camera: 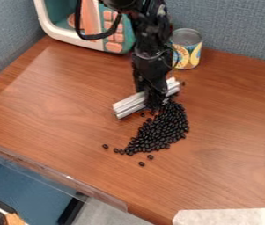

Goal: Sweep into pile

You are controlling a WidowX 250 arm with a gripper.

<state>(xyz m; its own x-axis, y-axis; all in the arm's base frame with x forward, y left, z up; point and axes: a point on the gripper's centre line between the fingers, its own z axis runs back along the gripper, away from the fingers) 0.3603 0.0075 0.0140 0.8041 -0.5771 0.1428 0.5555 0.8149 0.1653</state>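
The black gripper [153, 102] hangs down just above the middle of the table, holding a white ridged bar [130, 105] that lies crosswise, low at the table surface. The bar slants from lower left to upper right and sticks out on both sides of the gripper. Black beans [161, 129] form an elongated heap right below the bar, stretching toward the lower left. A few loose beans lie apart at the heap's lower left end, and one is by the bar's right end.
Behind the gripper stand a toy microwave [93, 42] at the upper left and a yellow-labelled can [186, 49] to its right. Whitish tape [228, 216] marks the table's [52, 114] right and lower right edges. A clear strip [52, 176] borders the lower left edge.
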